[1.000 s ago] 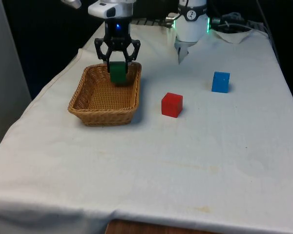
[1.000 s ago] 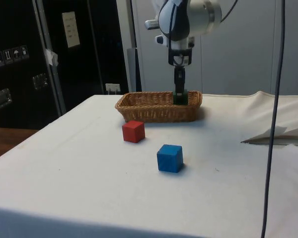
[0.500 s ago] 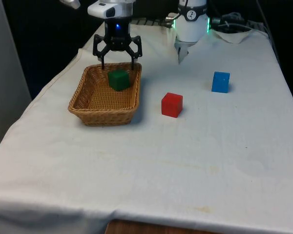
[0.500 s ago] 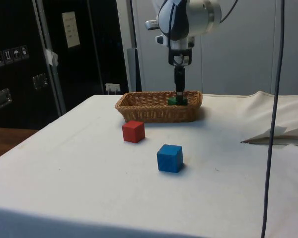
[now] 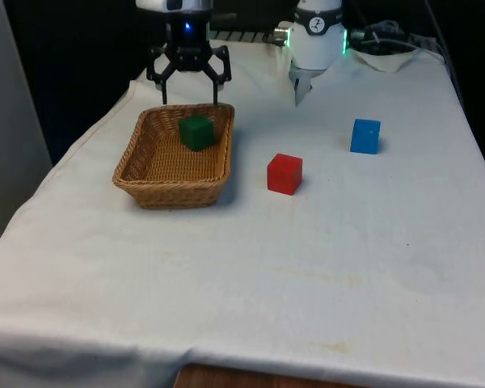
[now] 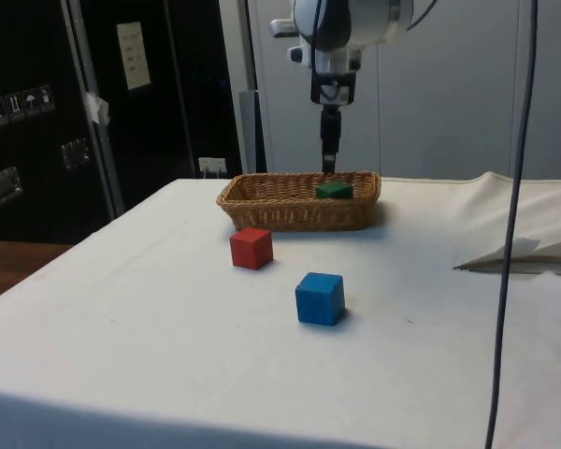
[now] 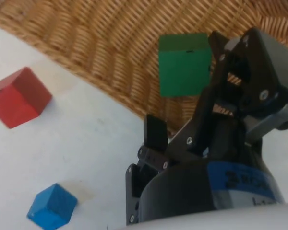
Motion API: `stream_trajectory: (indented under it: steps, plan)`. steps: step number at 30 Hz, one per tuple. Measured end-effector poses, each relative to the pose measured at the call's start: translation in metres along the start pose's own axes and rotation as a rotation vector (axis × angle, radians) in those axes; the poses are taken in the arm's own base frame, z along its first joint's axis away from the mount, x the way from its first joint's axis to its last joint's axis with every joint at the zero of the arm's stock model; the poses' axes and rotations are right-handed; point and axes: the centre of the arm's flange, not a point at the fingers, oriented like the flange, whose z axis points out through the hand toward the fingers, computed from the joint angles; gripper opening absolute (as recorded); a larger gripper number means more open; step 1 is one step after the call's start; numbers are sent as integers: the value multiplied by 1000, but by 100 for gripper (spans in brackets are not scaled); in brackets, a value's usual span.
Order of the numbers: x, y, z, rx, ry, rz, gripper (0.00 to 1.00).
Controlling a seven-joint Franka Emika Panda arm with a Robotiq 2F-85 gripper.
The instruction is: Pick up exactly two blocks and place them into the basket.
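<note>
This looks like a robotics lab set up for handling trials. A table point(image 5: 323, 267) draped in a white cloth point(image 6: 168, 355) serves as the work surface, with dark cabinets point(image 6: 37, 112) behind it in the side view, carrying small labels and a posted sheet point(image 6: 132, 55). Black cables point(image 6: 516, 187) hang down at the side view's right. Plain test props sit on the cloth: a wicker basket point(image 5: 174, 179), a red block point(image 5: 284, 174) and a blue block point(image 5: 365, 136).

Woven wicker basket point(image 5: 171, 174), white cloth point(image 5: 307, 259), seemingly matt blocks point(image 5: 284, 174)
</note>
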Motion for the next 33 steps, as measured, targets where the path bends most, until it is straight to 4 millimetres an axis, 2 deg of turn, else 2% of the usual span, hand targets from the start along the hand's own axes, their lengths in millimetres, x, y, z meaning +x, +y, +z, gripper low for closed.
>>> stream_trajectory:
  steps: [2,9,27,33]
  plan:
    - [4,-1,-9,8,16,-1,100]
    - [12,-11,-22,16,33,-7,100]
    - [50,-66,-80,22,99,-30,100]
    - [62,-79,-89,14,111,-37,100]
